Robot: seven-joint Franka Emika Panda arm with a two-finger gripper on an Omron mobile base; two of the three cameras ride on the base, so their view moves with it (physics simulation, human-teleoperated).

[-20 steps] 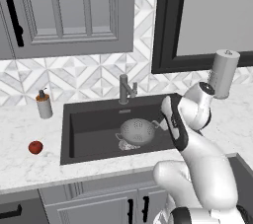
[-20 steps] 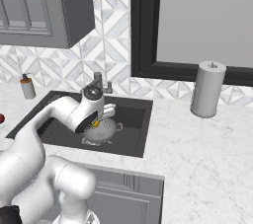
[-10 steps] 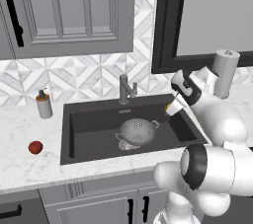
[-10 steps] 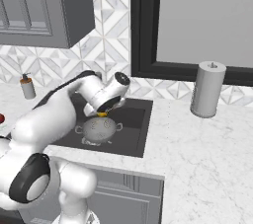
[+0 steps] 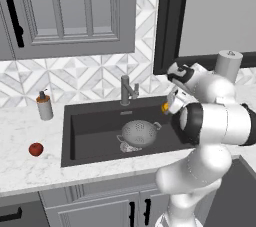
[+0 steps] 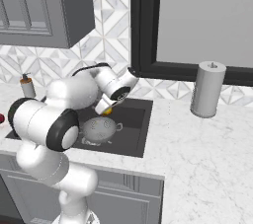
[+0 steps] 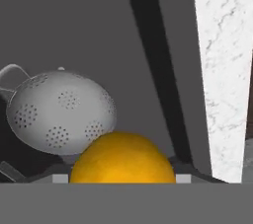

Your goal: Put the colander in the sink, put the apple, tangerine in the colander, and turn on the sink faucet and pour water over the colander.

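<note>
My gripper [image 5: 165,106] is shut on the orange-yellow tangerine [image 5: 164,106], held in the air over the right part of the dark sink [image 5: 95,121]. The hand view has the tangerine [image 7: 122,158] low between my fingertips. The grey colander [image 5: 139,132] lies in the sink, left of and below the fruit; its holed, domed wall [image 7: 62,112] faces the hand camera. A red apple [image 5: 35,149] rests on the counter left of the sink. The faucet [image 5: 127,90] stands behind the basin. From the right base, tangerine [image 6: 107,111] hangs just above colander [image 6: 100,130].
A soap dispenser [image 5: 44,106] stands at the back left of the counter. A paper towel roll [image 6: 207,89] stands on the marble counter [image 6: 197,144] right of the sink. My bulky white arm fills the space over the sink's right edge.
The arm has swung its elbow round toward the right, and the gripper with the tangerine has risen a little from beside the colander. Colander and apple stay put.
</note>
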